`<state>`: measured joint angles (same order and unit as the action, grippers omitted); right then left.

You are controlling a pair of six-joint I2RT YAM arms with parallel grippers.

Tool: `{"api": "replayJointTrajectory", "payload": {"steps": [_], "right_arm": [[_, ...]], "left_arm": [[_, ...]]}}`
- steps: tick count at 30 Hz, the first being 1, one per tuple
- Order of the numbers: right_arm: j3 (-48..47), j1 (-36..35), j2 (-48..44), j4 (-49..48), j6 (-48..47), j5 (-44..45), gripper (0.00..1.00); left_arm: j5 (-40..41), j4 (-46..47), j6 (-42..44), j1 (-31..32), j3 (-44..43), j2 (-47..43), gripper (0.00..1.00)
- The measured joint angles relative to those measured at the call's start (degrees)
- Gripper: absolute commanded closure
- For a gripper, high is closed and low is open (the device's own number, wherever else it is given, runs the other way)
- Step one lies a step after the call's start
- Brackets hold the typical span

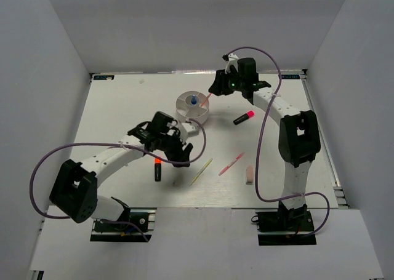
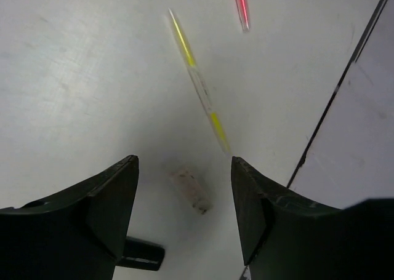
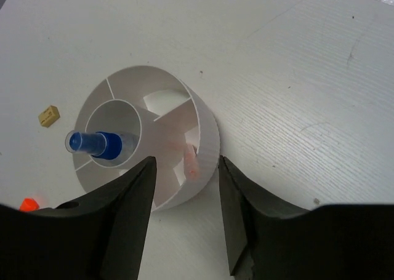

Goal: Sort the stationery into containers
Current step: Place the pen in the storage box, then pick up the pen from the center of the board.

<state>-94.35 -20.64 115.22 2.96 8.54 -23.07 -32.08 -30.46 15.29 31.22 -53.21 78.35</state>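
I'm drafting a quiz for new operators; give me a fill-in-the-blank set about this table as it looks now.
1. The blue-capped bottle sits in the ___ compartment of the tub.
2. The pen between the pink pen and the orange-capped highlighter is ___.
3. Beneath the open left pincer lies a small beige ___.
Missing words: centre; yellow; eraser.
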Motion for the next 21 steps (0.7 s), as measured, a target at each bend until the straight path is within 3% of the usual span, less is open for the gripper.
{"api": "replayJointTrajectory", "payload": {"steps": [4, 11, 15, 21], "right_arm": [[1.57, -0.11, 0.0, 0.74, 0.04, 0.22, 0.43], [2.62, 0.02, -2.82, 1.25, 0.04, 0.48, 0.43], [3.34, 0.07, -5.95, 1.27, 0.2, 0.55, 0.43], [4.76, 0.81, -9.68, 1.46, 1.53, 0.39, 0.43]], "left_arm": [[5.57, -0.79, -0.11, 7.28, 2.73, 1.95, 0.3], [10.49, -0.07, -0.85, 16.65, 4.74, 4.94, 0.3], [13.35, 0.52, -2.36, 19.58, 3.58, 11.3, 0.36], [19.34, 3.52, -5.29, 20.74, 0.7, 15.69, 0.54]]}}
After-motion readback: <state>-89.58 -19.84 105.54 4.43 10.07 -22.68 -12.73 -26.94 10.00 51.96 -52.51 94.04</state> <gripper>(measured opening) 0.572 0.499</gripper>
